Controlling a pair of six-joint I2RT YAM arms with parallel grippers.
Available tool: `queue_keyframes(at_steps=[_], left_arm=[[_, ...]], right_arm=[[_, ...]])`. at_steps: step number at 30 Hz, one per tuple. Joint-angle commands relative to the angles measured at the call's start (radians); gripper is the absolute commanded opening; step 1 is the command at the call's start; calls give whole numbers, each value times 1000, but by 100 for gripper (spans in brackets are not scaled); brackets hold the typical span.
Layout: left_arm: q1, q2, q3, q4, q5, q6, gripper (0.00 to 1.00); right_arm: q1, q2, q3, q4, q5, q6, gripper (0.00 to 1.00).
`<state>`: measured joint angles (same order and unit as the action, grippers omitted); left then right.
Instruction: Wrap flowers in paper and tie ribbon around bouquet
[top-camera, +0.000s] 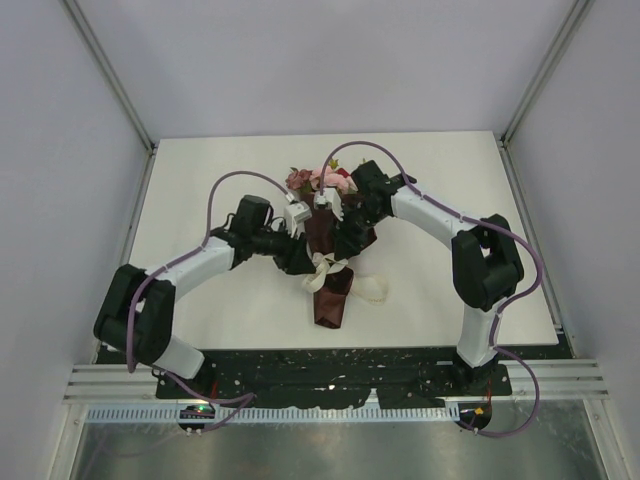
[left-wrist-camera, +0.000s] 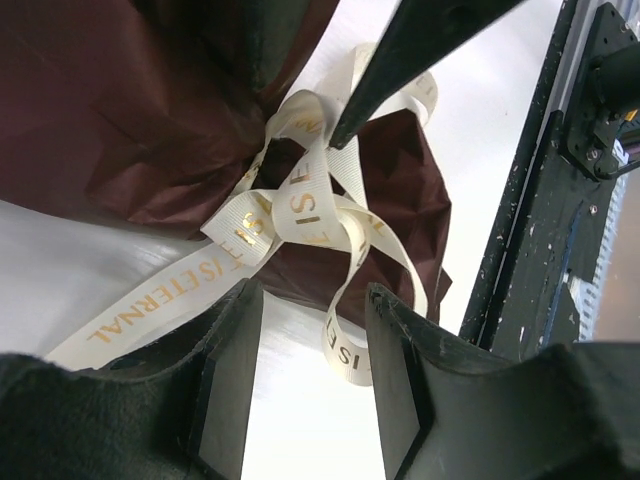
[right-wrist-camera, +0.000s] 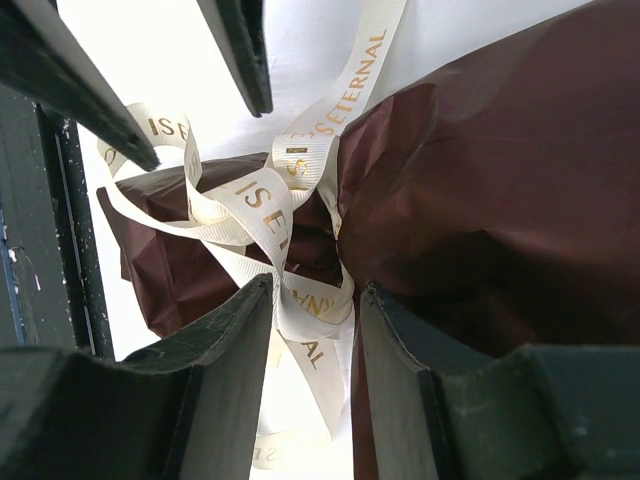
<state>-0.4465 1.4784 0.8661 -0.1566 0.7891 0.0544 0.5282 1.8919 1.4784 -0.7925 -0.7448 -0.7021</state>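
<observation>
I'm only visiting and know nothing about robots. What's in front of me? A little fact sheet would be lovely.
bouquet: lying on the white table
paper: dark maroon, pinched at the waist
flowers: pink, at the far end
ribbon: cream with gold lettering, looped around the waist
left gripper: jaws apart, near the loops
right gripper: jaws apart, a ribbon tail between its fingers

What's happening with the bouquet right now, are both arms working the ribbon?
The bouquet lies on the table, its flowers pointing away from the arm bases, already wrapped in the maroon paper. The cream ribbon is looped around its narrow waist in what looks like a loose knot. The left gripper and right gripper face that knot from opposite sides, jaws apart. A ribbon strand runs through the right gripper's gap, but it doesn't look pinched.
</observation>
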Motion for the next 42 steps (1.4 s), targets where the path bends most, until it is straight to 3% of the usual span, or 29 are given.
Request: queue_keyframes(at_steps=[1, 5, 8, 11, 13, 19, 24, 26, 27, 33, 36, 37, 40, 42], left_arm=[[-11, 52, 34, 49, -14, -48, 49], [-20, 57, 19, 92, 36, -105, 45], [-32, 43, 13, 95, 65, -114, 28], [-32, 2, -4, 98, 73, -139, 4], [-32, -42, -16, 92, 73, -139, 0], [-29, -153, -68, 14, 24, -81, 0], [-23, -156, -98, -14, -36, -59, 0], [-23, -138, -90, 9, -70, -89, 26], [-23, -124, -84, 23, -83, -103, 33], [-41, -4, -35, 98, -39, -174, 45], [-55, 51, -19, 108, -21, -177, 45], [-54, 65, -18, 117, -13, -183, 43], [-54, 37, -27, 135, 22, -183, 11], [-52, -27, -53, 150, 35, -182, 0]], right_arm=[[0, -20, -1, 13, -30, -10, 45], [-2, -16, -3, 16, -34, -7, 42], [-4, -11, -4, 19, -37, -5, 39], [-5, -11, -4, 22, -41, -5, 37], [-5, -10, -6, 24, -47, -7, 36], [-7, 1, -6, 30, -59, -8, 31], [-7, 4, -3, 30, -60, -7, 28], [-7, -1, -3, 29, -65, -5, 28], [-7, -1, -3, 30, -67, -4, 28], [-7, 4, -1, 30, -67, 3, 24], [-8, 4, -3, 29, -70, 3, 22], [-7, 4, -3, 29, -70, 3, 22], [-7, 4, -4, 29, -65, 4, 15], [-7, 1, -4, 29, -67, 3, 8]])
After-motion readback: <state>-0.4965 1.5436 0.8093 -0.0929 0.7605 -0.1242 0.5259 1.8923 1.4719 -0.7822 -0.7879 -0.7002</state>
